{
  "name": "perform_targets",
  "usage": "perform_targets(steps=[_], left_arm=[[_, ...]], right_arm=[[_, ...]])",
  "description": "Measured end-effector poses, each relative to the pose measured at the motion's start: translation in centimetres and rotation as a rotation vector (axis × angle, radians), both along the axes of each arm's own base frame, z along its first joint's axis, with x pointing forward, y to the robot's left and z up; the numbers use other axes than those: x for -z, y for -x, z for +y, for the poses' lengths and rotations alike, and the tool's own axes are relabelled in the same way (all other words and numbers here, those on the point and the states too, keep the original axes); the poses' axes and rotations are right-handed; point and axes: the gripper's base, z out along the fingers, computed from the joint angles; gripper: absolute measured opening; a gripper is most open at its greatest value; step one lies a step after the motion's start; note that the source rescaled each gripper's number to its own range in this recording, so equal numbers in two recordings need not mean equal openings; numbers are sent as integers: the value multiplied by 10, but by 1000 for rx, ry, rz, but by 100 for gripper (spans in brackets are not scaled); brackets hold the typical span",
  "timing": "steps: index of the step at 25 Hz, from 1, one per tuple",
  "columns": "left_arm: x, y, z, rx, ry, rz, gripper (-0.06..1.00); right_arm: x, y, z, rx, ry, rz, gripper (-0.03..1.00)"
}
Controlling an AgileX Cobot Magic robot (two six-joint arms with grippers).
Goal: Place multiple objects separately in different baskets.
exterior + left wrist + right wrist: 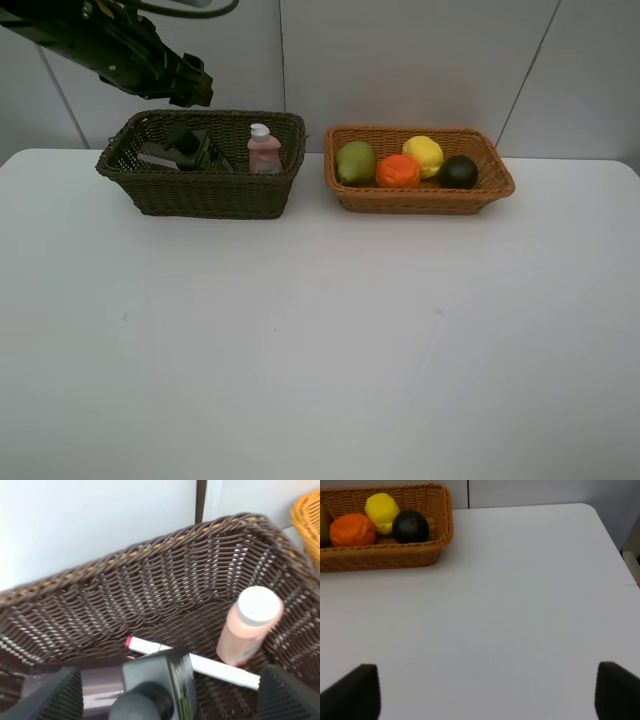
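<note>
The left hand is held above the dark brown basket at its far left corner; its fingers are spread wide and nothing is gripped. Inside that basket are seen the pink white-capped bottle, upright, the white marker lying flat beside it, and the dark pump bottle. The orange-tan basket holds the pear, orange, lemon and dark green fruit. The right hand is spread wide over the bare white surface.
</note>
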Motion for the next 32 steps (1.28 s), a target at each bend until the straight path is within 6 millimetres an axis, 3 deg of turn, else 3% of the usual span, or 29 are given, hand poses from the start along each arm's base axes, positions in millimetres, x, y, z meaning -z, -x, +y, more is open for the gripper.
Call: perform_targets(steps=[5,9,15,22,26,32], left_arm=[[-58,37,10,31,-19,-56,93],[-93,71,19,48,-30,-65,93],[-124,126,35,69,-77,14,93],[-161,203,64,-12,-114,-15,93],[-154,251,83,-78,-132,-27,93],[-122,320,106,-124,-110,-99,93]], right_arm=[[0,0,0,0,0,0,88],[0,0,0,0,0,0,88],[0,0,0,0,0,0,88],[0,0,0,0,0,0,88],[0,0,0,0,0,0,88],[0,0,0,0,0,0,88]])
